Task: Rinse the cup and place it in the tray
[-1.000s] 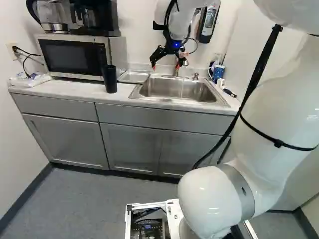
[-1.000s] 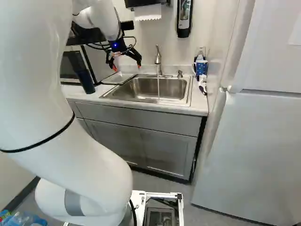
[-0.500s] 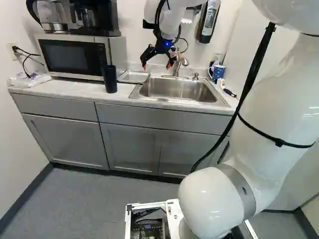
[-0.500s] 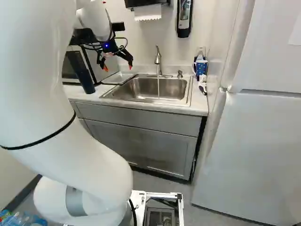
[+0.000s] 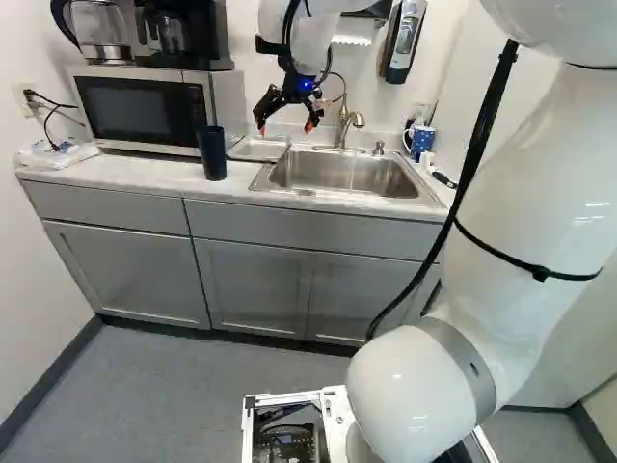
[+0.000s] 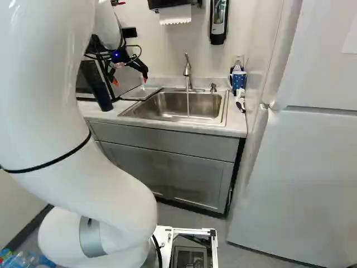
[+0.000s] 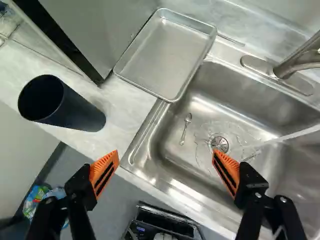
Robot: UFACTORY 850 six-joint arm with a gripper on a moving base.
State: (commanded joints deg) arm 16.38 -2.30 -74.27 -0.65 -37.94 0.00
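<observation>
My gripper hangs above the sink's tray-side edge in the left base view. In the wrist view the gripper stands wide open, nothing between its orange pads. The tall dark cup stands upright on the counter, beside the microwave and off one finger; it also shows as a dark cup in the left base view. The metal tray lies bare between microwave and sink, partly over the sink's rim. Water runs from the faucet into the sink, where a spoon lies near the drain.
The microwave carries a coffee maker. Past the sink's far side stand a blue patterned mug and small items. A soap dispenser hangs on the wall above. A refrigerator stands at the right of the right base view.
The arm has swung its gripper away from the faucet, leftward over the sink toward the tray and cup. Its fingers have stayed open. The base, cup and tray have not moved.
</observation>
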